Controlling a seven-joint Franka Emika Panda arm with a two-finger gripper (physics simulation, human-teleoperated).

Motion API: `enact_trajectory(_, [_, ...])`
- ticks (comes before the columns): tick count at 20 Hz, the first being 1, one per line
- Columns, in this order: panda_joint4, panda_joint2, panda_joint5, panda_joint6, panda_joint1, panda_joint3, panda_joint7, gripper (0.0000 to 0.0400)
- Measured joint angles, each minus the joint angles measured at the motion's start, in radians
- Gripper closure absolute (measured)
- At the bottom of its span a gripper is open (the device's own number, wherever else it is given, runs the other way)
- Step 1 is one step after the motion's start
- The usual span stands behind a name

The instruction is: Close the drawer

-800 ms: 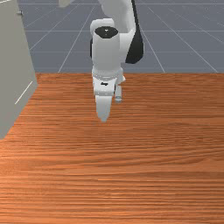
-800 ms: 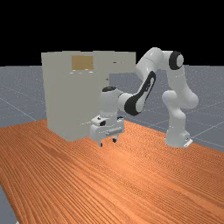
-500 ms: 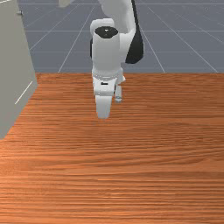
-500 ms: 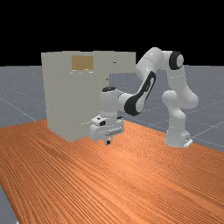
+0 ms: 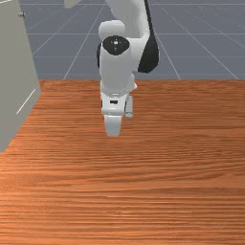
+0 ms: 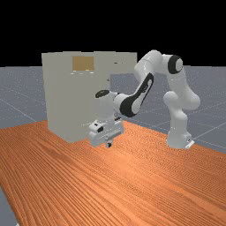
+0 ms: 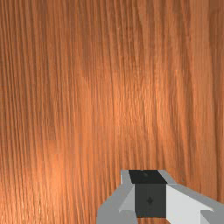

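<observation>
From where I'm sitting, the far view's left has the tall pale cabinet (image 6: 64, 101), standing on the table (image 6: 132, 185), with a tan rectangle (image 6: 83, 63) high on one side of it. In the front view the same cabinet is cut off by the left edge; there I can make out a small knob-like bit (image 5: 22, 14) high up and a thin pale line (image 5: 26, 101) lower down. Going right in the far view, the drawer (image 6: 127, 66) is at the top of the cabinet, and it sticks out toward the far view's right, so what I have is an open drawer. It hangs well above the wood. Below it and a little nearer, in front of the cabinet's lower right part, I have the tool (image 6: 109, 145) hanging low over the table, fingertips pointing down. The fingers are pressed together with nothing pinched; in the wrist view their dark pads (image 7: 150, 201) sit against each other above bare wood grain. The tool is well below the drawer and apart from it. In the front view it is left of the middle, to the right of the cabinet, with a gap of wood between. Further right in the far view, my arm (image 6: 141, 95) bends up and over; its upper bend comes close to the drawer's outer end, and I cannot tell how much room lies between them. At the far view's right, the arm's base (image 6: 178, 137) stands on the table.
</observation>
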Motion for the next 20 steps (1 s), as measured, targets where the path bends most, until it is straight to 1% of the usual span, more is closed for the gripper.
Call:
enact_trajectory(1, [-0.032,-0.020,-0.001,0.009,0.000,0.000,0.000,0.0400])
enact_trajectory(2, [0.007,-0.002,-0.003,-0.102,0.001,-0.001,-0.004,0.0400])
enact_trajectory(3, [-0.075,-0.053,-0.007,-0.117,0.002,-0.002,-0.004,0.0400])
enact_trajectory(4, [-0.209,-0.139,-0.012,-0.070,0.003,-0.004,-0.001,0.0400])
enact_trajectory(5, [-0.392,-0.259,-0.017,0.073,0.003,-0.007,0.007,0.0400])
enact_trajectory(6, [-0.541,-0.366,-0.027,0.101,0.003,-0.010,0.011,0.0400])
enact_trajectory(7, [-0.749,-0.534,-0.043,0.205,-0.003,-0.013,0.019,0.0400])
enact_trajectory(8, [-0.916,-0.687,-0.035,0.281,-0.024,-0.009,0.138,0.0400])
enact_trajectory(10, [-1.122,-0.937,-0.046,0.234,-0.054,-0.006,0.150,0.0400])
enact_trajectory(11, [-1.184,-1.030,-0.036,0.206,-0.072,0.001,0.192,0.0400])
enact_trajectory(13, [-1.204,-0.951,-0.063,0.319,-0.063,-0.009,0.134,0.0400])
enact_trajectory(15, [-1.214,-0.832,-0.055,0.448,-0.071,-0.004,0.192,0.0400])
enact_trajectory(16, [-1.242,-0.853,-0.078,0.444,-0.071,-0.010,0.142,0.0400])
enact_trajectory(18, [-1.287,-0.913,-0.083,0.430,-0.078,-0.013,0.137,0.0400])
enact_trajectory(19, [-1.287,-0.966,-0.112,0.415,-0.084,-0.003,0.116,0.0400])
enact_trajectory(20, [-1.287,-1.143,-0.125,0.305,-0.078,0.029,0.146,0.0400])
